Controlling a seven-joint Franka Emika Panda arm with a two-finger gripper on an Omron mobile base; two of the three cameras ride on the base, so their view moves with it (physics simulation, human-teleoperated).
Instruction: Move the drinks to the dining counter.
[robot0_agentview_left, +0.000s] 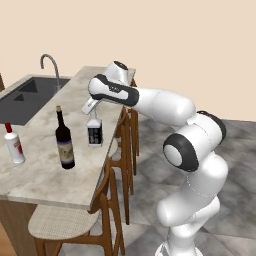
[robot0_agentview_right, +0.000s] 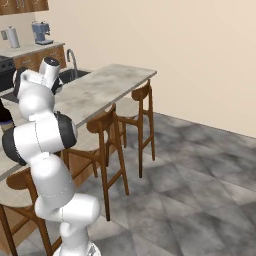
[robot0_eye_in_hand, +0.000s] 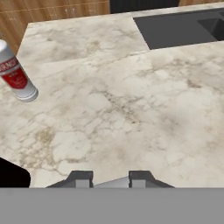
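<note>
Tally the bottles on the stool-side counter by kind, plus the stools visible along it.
Wine bottle, dark, pale label: 1
White bottle, red cap: 1
Clear bottle, black label, under the gripper: 1
Stools: 3
Total: 6, 3 of them bottles standing on the counter

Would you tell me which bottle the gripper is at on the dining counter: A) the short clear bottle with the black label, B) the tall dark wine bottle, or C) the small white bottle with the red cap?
A: the gripper is closed on the neck of the short clear bottle, while the wine bottle and white bottle stand apart to its left.
</note>
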